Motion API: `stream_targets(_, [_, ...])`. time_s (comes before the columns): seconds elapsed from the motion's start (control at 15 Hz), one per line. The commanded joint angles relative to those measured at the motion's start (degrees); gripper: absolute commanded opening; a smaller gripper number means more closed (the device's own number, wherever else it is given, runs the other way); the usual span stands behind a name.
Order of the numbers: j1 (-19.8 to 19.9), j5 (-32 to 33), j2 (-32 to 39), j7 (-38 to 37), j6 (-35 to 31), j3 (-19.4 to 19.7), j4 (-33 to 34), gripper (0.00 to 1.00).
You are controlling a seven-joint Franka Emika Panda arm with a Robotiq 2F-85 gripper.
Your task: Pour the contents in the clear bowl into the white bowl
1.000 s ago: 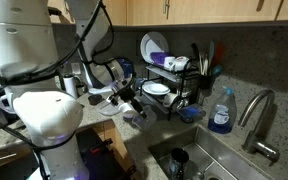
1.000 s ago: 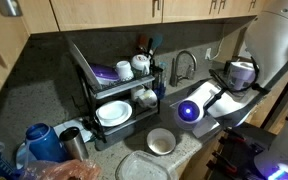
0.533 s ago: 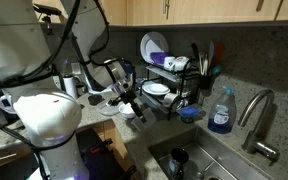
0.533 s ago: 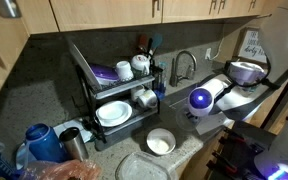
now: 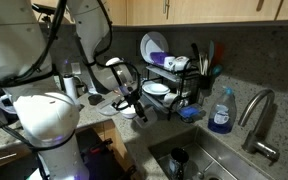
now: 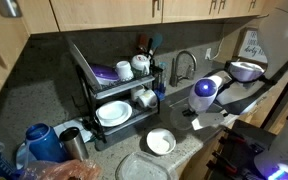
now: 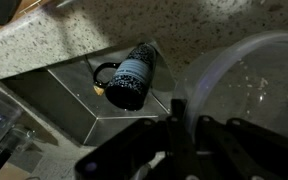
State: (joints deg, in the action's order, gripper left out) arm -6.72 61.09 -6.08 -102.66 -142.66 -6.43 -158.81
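The hand [image 7: 185,114] pinches the near rim of the clear bowl [image 7: 246,82], with one finger outside the wall and the other inside. In the wrist view the bowl fills the right side, and what it holds cannot be made out through the glassy wall. To its left lies the steel sink [image 7: 54,95], whose straight edge meets the speckled counter [image 7: 74,35]. A dark mug [image 7: 132,78] stands upright in the basin, just beside the bowl's left edge as that view sees it. In an exterior view the clear bowl [image 6: 247,70] is held high at the right, nearer the camera than the faucet [image 6: 181,66] and well apart from the white bowl [image 6: 160,142]. The white bowl stands upright on the counter in front of the dish rack [image 6: 119,95], near the counter's front edge, with a clear plastic container [image 6: 136,168] just beside it toward the camera. The air above the white bowl is open, and the rack's lower shelf stands close behind its far rim.
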Motion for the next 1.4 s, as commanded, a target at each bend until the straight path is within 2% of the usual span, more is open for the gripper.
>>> stream_targets(0.0, [2.3, 3.4, 1.9, -3.5, -5.8, 1.4, 0.0, 0.01])
stream_targets(0.33, [4.0, 10.6, 7.1, -9.7, -14.8, 4.5, 0.0, 0.01])
stream_targets(0.6, [5.5, 21.4, 7.8, -18.8, -22.8, 7.1, -0.4, 0.01])
stream_targets(0.73, [5.8, 26.1, 8.1, -22.0, -24.6, 7.9, 0.0, 0.01])
stream_targets(0.87, [5.6, 26.7, 8.8, -21.1, -23.6, 8.1, -0.1, 0.01])
stream_targets(0.93, [5.3, 25.2, 8.2, -20.2, -22.7, 7.8, 0.0, 0.06])
stream_targets(1.33, [5.4, 25.4, 8.3, -20.2, -22.7, 7.8, 0.0, 0.06])
